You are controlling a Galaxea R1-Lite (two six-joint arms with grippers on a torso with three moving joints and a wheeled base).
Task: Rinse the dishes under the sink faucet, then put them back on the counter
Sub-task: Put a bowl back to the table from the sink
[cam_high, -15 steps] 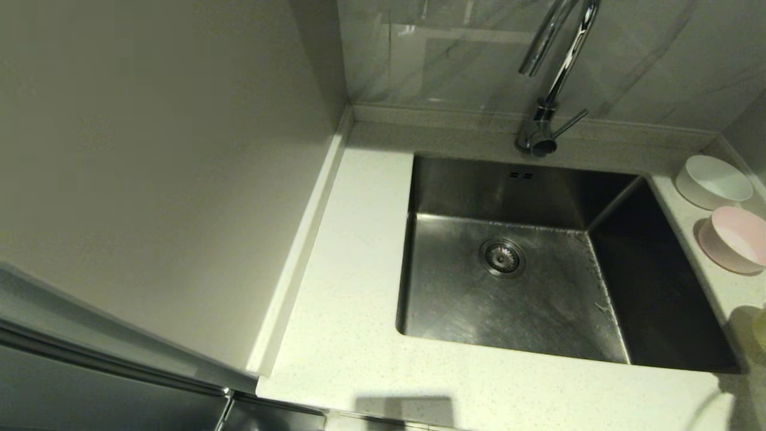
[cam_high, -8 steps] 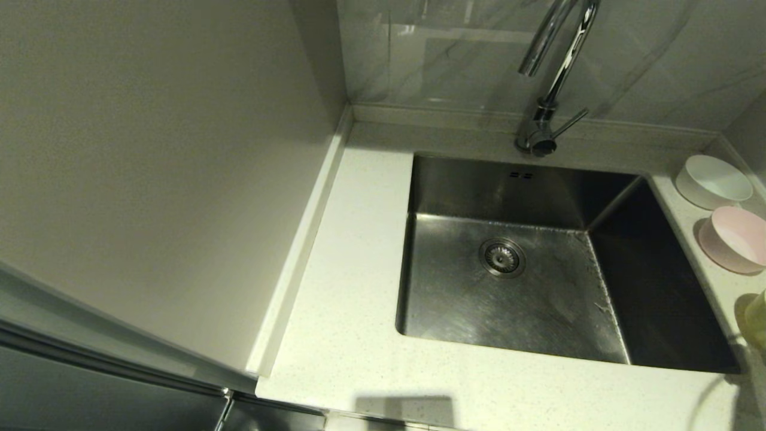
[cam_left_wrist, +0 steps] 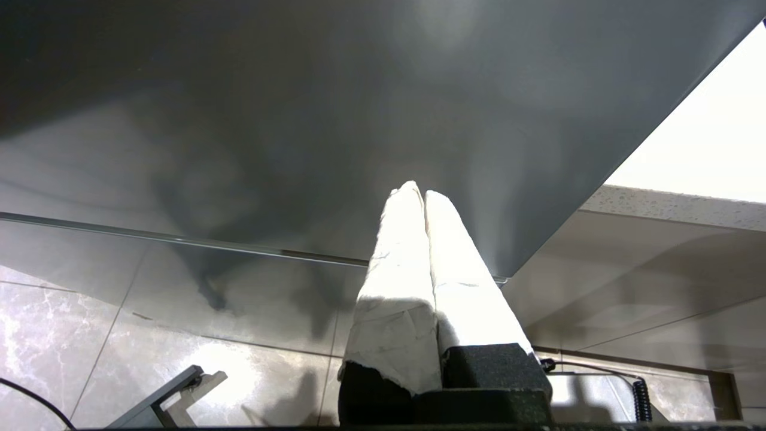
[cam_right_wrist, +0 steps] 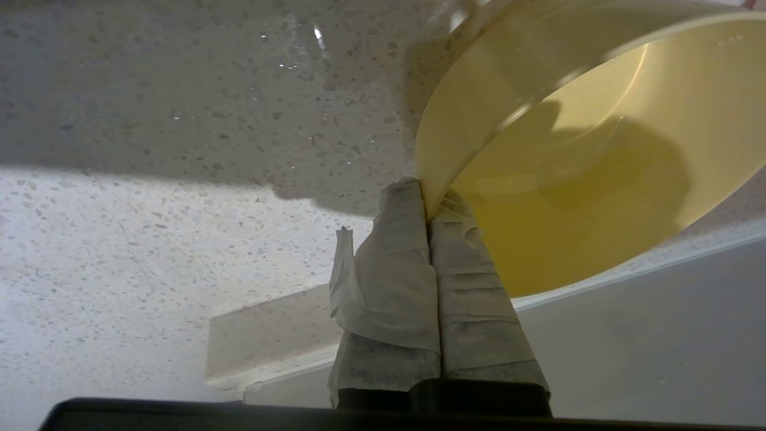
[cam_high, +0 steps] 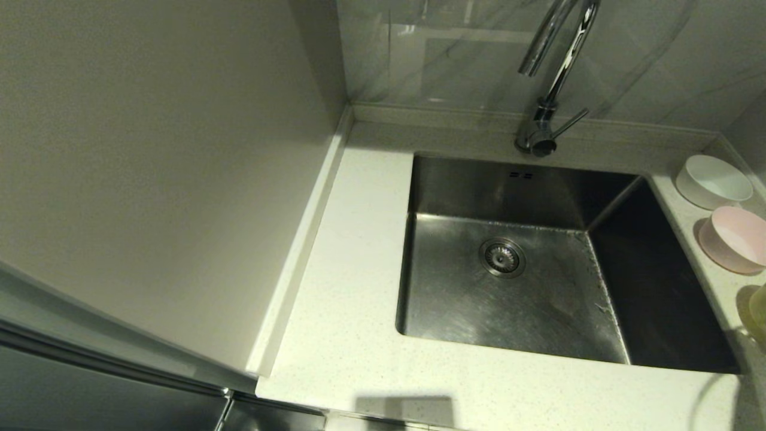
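The right gripper [cam_right_wrist: 426, 200] has its two tape-wrapped fingers [cam_right_wrist: 395, 251] clamped on the rim of the yellow-green bowl [cam_right_wrist: 598, 173], one finger outside the wall and one inside, the bowl tilted over the speckled surface [cam_right_wrist: 179, 197] at the right of the sink [cam_high: 508, 287]. In the head view only a sliver of that bowl [cam_high: 759, 308] shows at the right edge. Three bowls in all: beyond the yellow-green one, the pale pink bowl [cam_high: 733, 239] and then the white bowl [cam_high: 712, 181] sit side by side on the surface's right strip, close but apart. One sink, with one round strainer drain [cam_high: 502, 257] and two overflow slots [cam_high: 520, 175]. One chrome faucet [cam_high: 553, 78] rises behind it against grey marbled tiles [cam_high: 455, 54]. The left gripper [cam_left_wrist: 423, 194] hangs low beside a dark cabinet front [cam_left_wrist: 299, 120], fingers pressed together on nothing.
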